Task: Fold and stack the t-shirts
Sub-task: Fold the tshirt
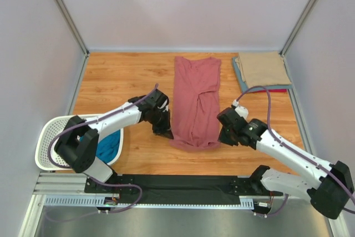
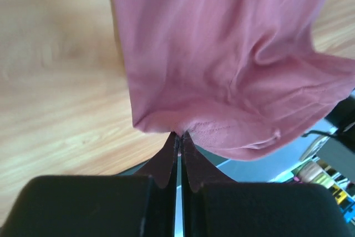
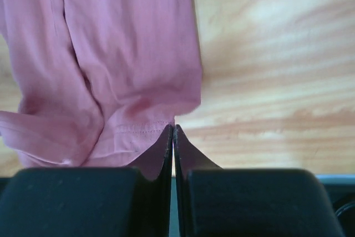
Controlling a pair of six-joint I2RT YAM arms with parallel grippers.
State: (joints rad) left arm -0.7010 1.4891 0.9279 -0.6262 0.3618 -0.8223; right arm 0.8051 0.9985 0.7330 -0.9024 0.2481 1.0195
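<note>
Tabletop (image 1: 122,79): bare wood lay open far left and near right. Centre taken by rose-red t-shirt (image 1: 197,101); far-right corner by folded stack of t-shirts (image 1: 263,69); near-left edge by white basket (image 1: 47,134).

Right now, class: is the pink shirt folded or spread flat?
Partly folded: the pink shirt lies as a narrow strip, sides turned in.

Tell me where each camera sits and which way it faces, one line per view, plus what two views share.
Top: above and behind the arms, looking down on the table, shirt and basket; both arms show.
Left wrist: on the left arm, looking along its shut jaws at the shirt's near hem.
Right wrist: on the right arm, looking along its shut jaws at the hem's other corner.
Shared: both wrist views show the same pink hem, pinched.
</note>
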